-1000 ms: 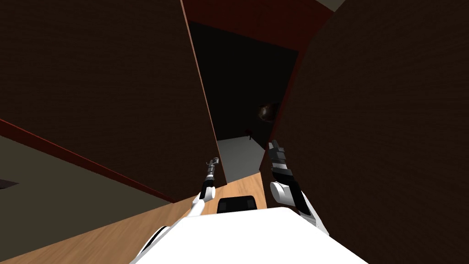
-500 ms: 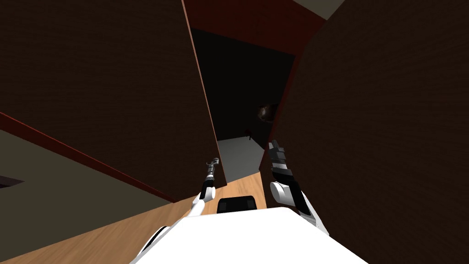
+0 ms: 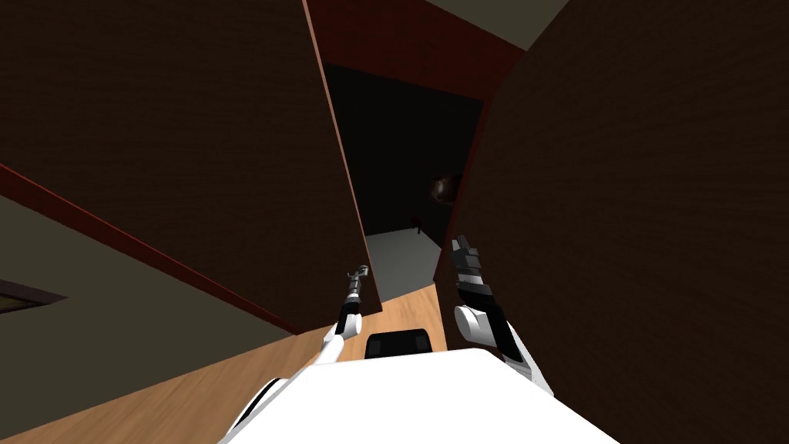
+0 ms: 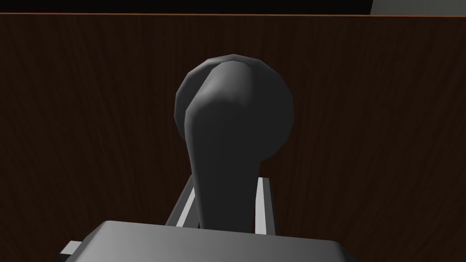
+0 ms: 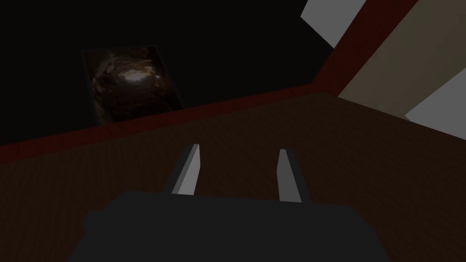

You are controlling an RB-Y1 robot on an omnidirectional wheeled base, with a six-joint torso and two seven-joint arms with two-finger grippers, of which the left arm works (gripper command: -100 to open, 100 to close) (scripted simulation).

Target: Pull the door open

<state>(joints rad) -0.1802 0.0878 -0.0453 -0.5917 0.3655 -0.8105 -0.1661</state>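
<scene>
My view has tipped a little since a second ago. The dark red strip (image 3: 154, 254) on the left sits higher in the head view, and more pale ceiling (image 3: 493, 15) shows at the top. Both arms keep the same places.

Farthest left is an olive-grey wall (image 3: 92, 308), with wooden floor (image 3: 154, 401) below it. The red strip runs between that wall and the dark brown door (image 3: 193, 154), which stands ajar with its free edge slanting down the middle of the view.

The left end effector (image 3: 359, 271) is at that edge, near the door's lower corner. In the left wrist view its fingers (image 4: 265, 200) are closed on the sides of a dark grey lever handle (image 4: 232, 113), which stands out from a round base on the door's face.

Through the gap is a black area (image 3: 401, 154), a patch of grey floor (image 3: 404, 266) and a dim brown picture (image 3: 445, 187).

The right end effector (image 3: 461, 245) hangs just beside a second dark brown panel (image 3: 632, 231) with a dark red edge. Its fingers (image 5: 287, 177) stand apart, holding nothing.
</scene>
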